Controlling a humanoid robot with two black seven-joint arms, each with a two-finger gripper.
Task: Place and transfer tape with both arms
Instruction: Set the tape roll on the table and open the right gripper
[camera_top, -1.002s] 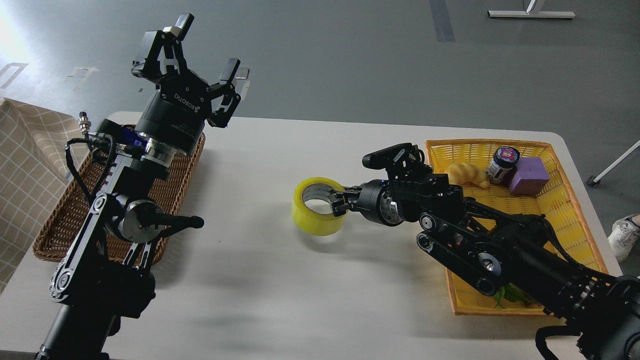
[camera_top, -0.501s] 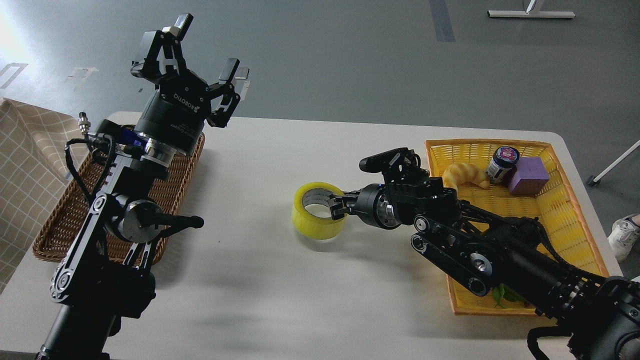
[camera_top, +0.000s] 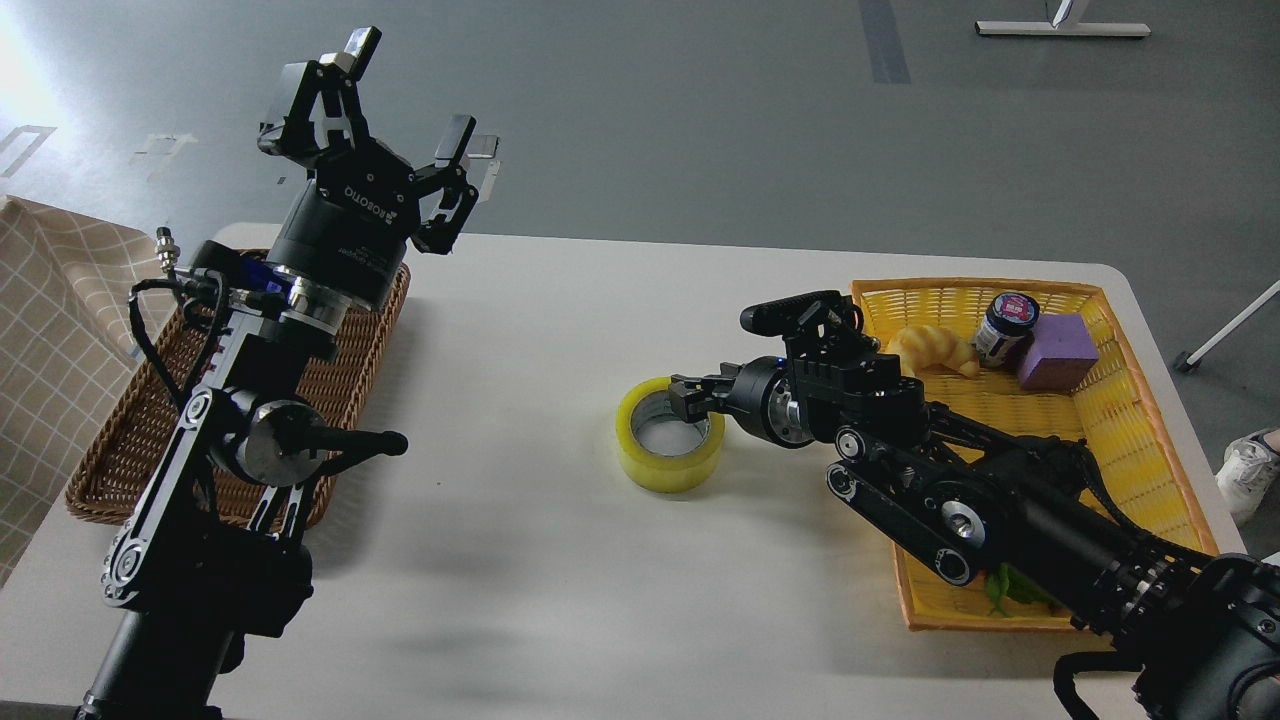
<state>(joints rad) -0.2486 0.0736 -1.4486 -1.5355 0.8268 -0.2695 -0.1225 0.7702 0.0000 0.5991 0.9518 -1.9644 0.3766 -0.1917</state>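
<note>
The tape (camera_top: 668, 462), a yellowish roll with a grey-white core, lies flat on the white table (camera_top: 560, 560) near its middle. My right gripper (camera_top: 688, 395) reaches in from the right and its fingers sit close together on the roll's far right rim. My left gripper (camera_top: 400, 110) is raised high at the left, above the far end of the brown wicker basket (camera_top: 120, 450). It is wide open, empty, and far from the tape.
A yellow basket (camera_top: 1130, 410) at the right holds a croissant toy (camera_top: 935, 350), a small jar (camera_top: 1003, 325), a purple block (camera_top: 1058, 352) and something green (camera_top: 1010, 590). My right arm lies across it. A checked cloth (camera_top: 50, 330) hangs at the far left.
The right gripper has drawn the tape a little to the right and lowered it from tilted in the air to flat on the table. The left arm has barely moved.
</note>
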